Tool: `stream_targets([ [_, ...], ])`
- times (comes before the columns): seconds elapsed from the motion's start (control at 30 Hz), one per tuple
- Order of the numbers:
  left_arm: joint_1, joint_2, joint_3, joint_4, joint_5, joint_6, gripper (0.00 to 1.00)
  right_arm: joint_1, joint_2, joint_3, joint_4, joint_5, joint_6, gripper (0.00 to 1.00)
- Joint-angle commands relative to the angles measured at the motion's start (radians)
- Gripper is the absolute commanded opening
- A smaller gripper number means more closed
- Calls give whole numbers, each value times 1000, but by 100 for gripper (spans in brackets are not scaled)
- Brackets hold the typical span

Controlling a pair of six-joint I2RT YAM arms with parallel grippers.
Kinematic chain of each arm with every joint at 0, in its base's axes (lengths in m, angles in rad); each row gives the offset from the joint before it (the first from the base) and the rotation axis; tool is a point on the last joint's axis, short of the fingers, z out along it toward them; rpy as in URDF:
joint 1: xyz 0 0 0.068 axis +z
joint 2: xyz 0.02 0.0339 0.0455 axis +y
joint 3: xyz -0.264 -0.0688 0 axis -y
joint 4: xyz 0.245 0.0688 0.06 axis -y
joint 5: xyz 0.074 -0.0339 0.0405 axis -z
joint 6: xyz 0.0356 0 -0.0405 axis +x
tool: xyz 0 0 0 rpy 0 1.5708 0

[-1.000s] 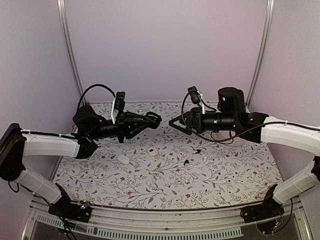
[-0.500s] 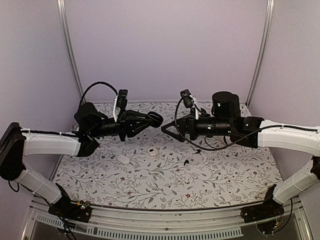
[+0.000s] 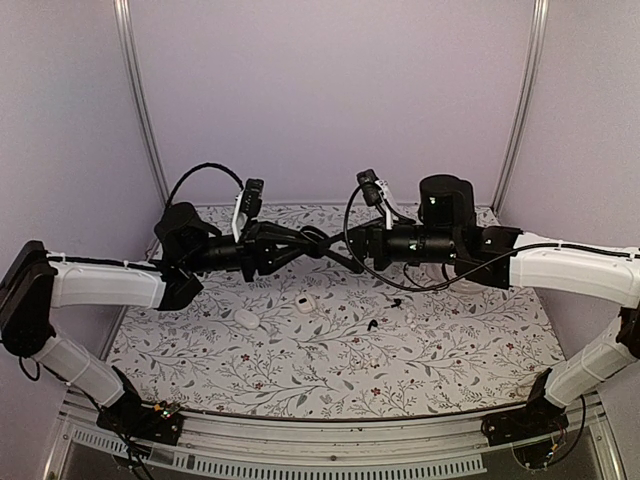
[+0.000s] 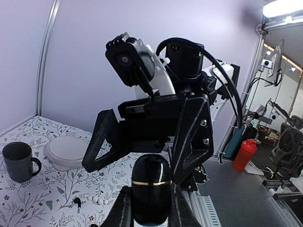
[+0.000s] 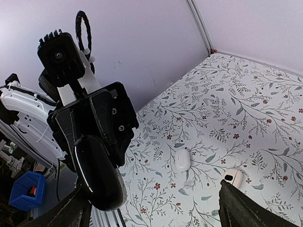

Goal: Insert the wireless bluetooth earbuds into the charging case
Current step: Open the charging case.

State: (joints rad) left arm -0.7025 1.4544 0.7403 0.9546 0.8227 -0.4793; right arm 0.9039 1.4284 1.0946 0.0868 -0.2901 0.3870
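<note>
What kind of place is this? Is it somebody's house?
Probably a robot lab's test booth, not a house. Two white-and-black robot arms sit on a metal rail, plain lilac walls close in the flowery table, and a black office chair stands outside.

One black case (image 4: 150, 189), two little black earbuds (image 3: 397, 302) (image 3: 373, 325). Two small white things (image 3: 247, 318) (image 3: 305, 305), one mug (image 4: 18, 161), one white bowl (image 4: 66, 151).

L end effector (image 3: 316, 241) w/ black case (image 4: 150, 189) & R end effector (image 3: 338, 252) now much closer, mid-air.
</note>
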Motion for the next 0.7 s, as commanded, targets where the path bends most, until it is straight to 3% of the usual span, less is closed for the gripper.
stream_targets([
  [0.0,-21,3,34,13,91,-5,0,-58,-20,3,-5,21,50,93],
  [0.3,-27,2,36,-2,116,-6,0,-69,-21,4,-2,16,71,93],
  [0.67,-26,-6,30,-37,29,20,0,-69,-32,-8,1,-136,98,90],
])
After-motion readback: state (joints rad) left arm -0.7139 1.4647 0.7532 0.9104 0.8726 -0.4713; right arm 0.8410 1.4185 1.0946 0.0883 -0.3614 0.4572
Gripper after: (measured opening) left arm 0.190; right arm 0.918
